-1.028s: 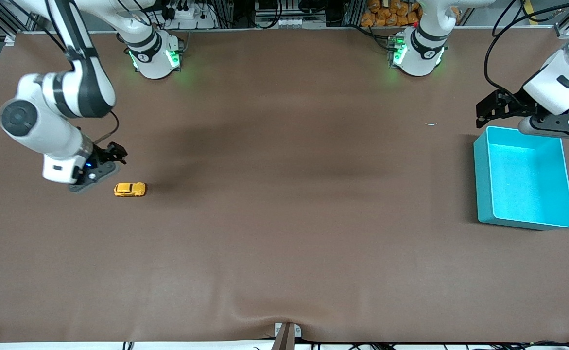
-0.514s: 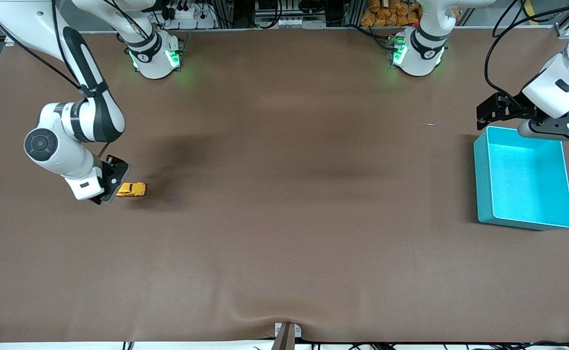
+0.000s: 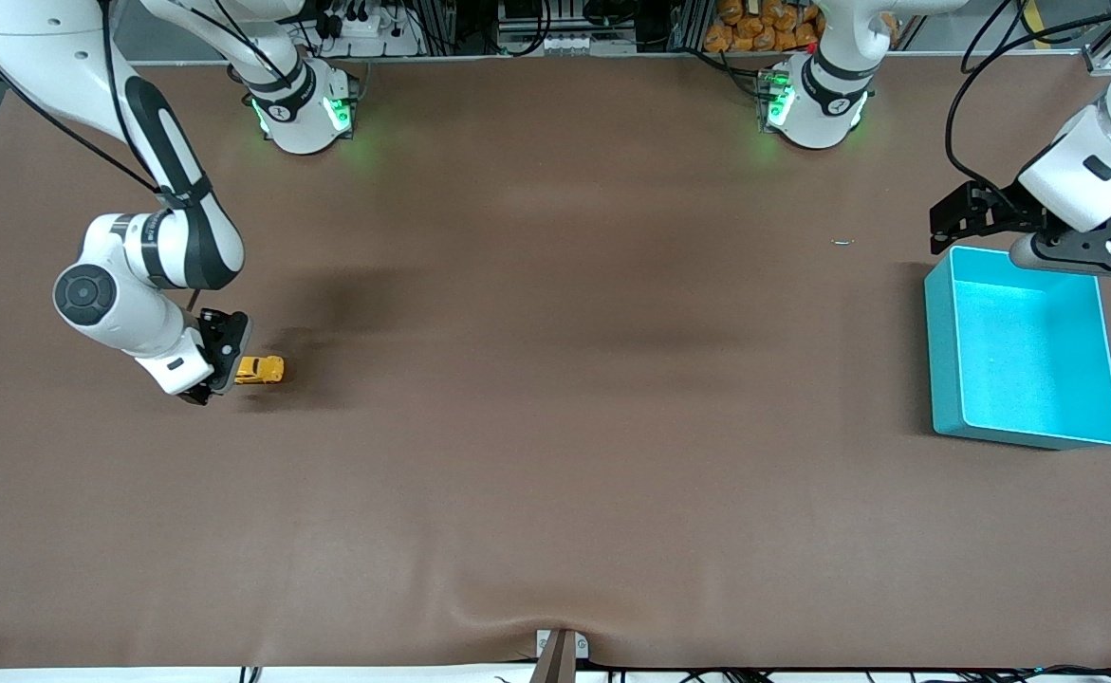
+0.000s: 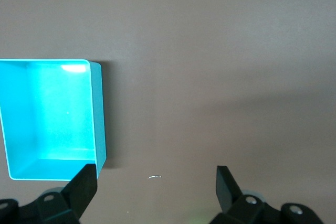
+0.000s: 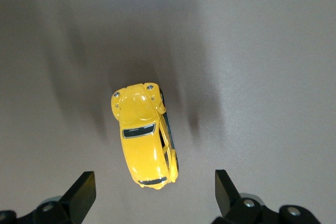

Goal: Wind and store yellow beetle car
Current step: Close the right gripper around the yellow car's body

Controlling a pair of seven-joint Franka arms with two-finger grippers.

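right claw [image 5: 152,195]: spread wide, low over yellow beetle car [image 3: 260,369] | car: on brown tabletop [image 3: 555,427], right arm's end | left claw [image 4: 156,188]: spread wide, waits over teal bin [image 3: 1023,346]

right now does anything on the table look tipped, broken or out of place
Nothing stands out. The yellow beetle car sits upright on its wheels on the table, with the open right gripper over it. The teal bin stands level, nothing in it, and the open left gripper waits above its rim.
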